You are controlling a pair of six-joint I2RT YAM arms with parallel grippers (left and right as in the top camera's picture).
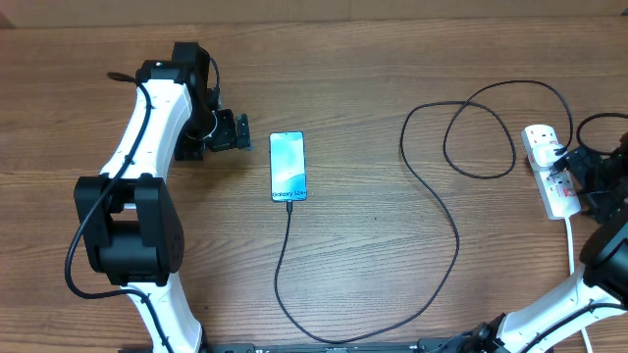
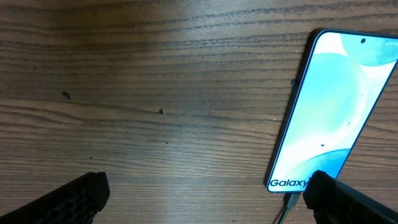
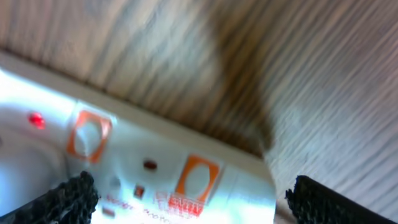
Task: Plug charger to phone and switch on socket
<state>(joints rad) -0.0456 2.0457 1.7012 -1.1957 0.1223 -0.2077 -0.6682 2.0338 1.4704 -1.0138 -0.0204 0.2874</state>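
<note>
Phone: one phone (image 1: 287, 167), lying flat on the wooden table (image 1: 392, 59) with the screen up, left of the middle.
Charger: one thin black cable (image 1: 458, 250); its tip meets the lower edge of the phone, and from there it runs in one big curve and one smaller loop across to the right.
Socket: one white strip (image 1: 548, 167) near the right edge of the table, with a white plug in it and one thick white cord (image 1: 572, 245) going toward the front.
Switches: two orange-red ones show in the right wrist view, and one small red light beside them is lit.
Arms: two, one on each side.
Left gripper (image 1: 238, 131): spread wide, holding nothing; it is low over the bare wood just beside the phone (the right finger comes close to the phone's lower corner).
Right gripper (image 3: 202, 198): also spread wide and empty, just above the socket; I cannot tell if it touches it.
Hard to see: the right wrist view is blurred, so the print on the strip is not readable. The phone is cut off at the right edge of the left wrist view. How deep the plug tip sits in the phone, I cannot tell.
</note>
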